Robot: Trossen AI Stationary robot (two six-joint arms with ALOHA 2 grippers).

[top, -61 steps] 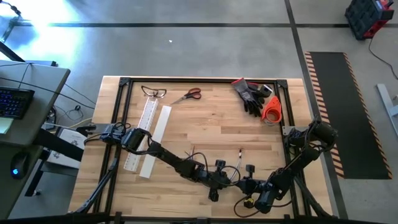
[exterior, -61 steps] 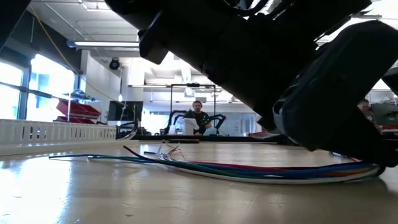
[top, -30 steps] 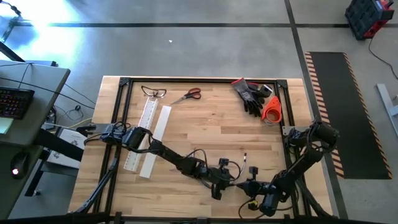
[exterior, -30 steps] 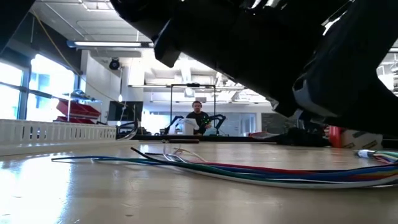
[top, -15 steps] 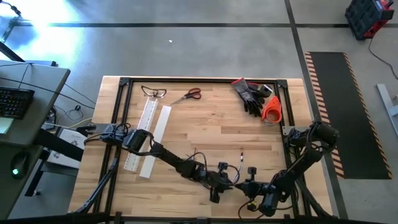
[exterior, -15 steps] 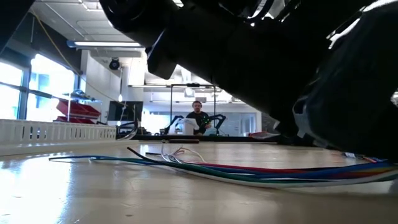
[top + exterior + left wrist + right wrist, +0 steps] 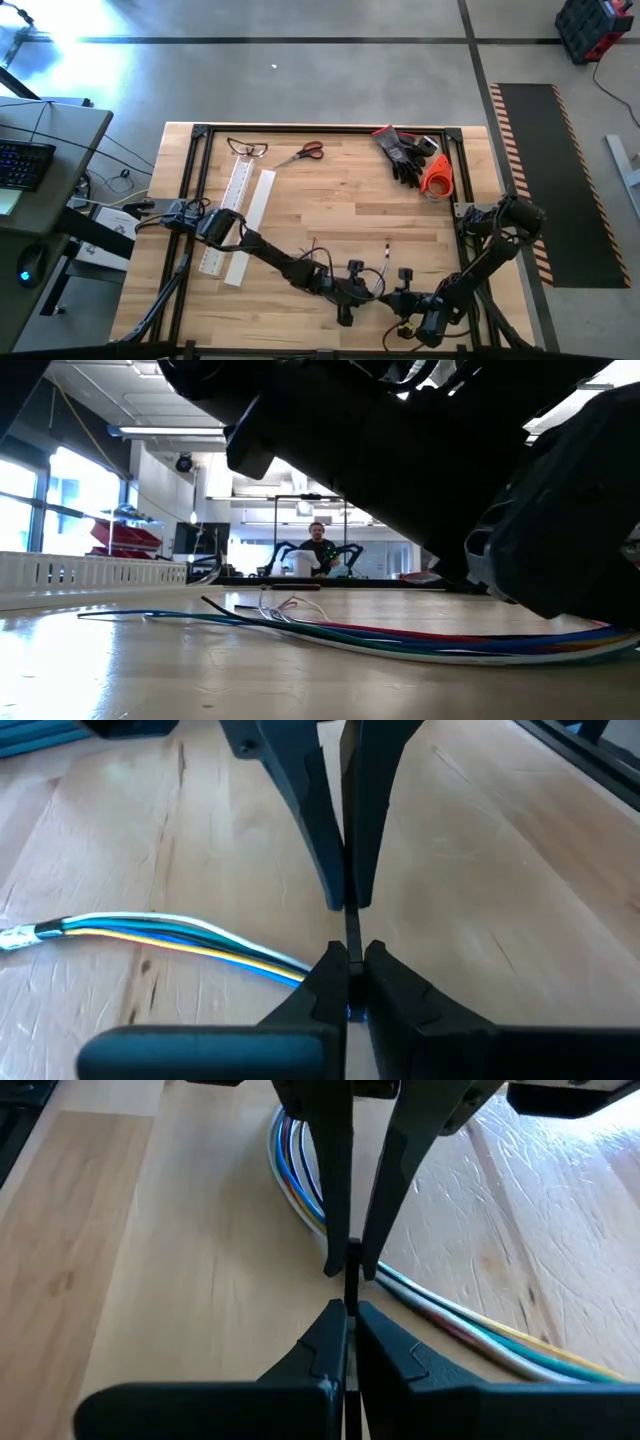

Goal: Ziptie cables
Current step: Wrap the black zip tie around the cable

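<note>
The cables (image 7: 400, 638) are a bundle of thin coloured wires lying along the table near its near edge, with fanned ends (image 7: 265, 603). They also show in the left wrist view (image 7: 180, 930) and the right wrist view (image 7: 300, 1170). My left gripper (image 7: 348, 292) (image 7: 349, 955) and right gripper (image 7: 400, 298) (image 7: 347, 1312) meet tip to tip just above the bundle. Both are shut on a thin dark zip tie strip (image 7: 351, 1280) that runs between them. Whether the strip goes around the bundle is hidden by the fingers. My left gripper pinches one end of the zip tie strip (image 7: 351, 932) between its two fingertips, coming level from the table's left. The strip runs straight across the short gap to the other gripper. The cables pass under its fingers (image 7: 325, 970). My right gripper pinches the other end of the strip (image 7: 351, 1295) between its fingertips, coming level from the table's right, fingers in line with the strip. The strip continues back between the fingers. The cables lie on the table beneath it.
Two white slotted bars (image 7: 240, 215) lie at the table's left. Safety glasses (image 7: 248, 148), scissors (image 7: 303, 153), black gloves (image 7: 403, 155) and an orange tape roll (image 7: 436, 177) sit along the far edge. A person (image 7: 318, 550) stands far behind the table.
Both grippers, still shut and joined by the strip, have moved a little toward the table's near edge. The cable bundle's right part reaches a little further right. The right gripper has kept about the same height.
</note>
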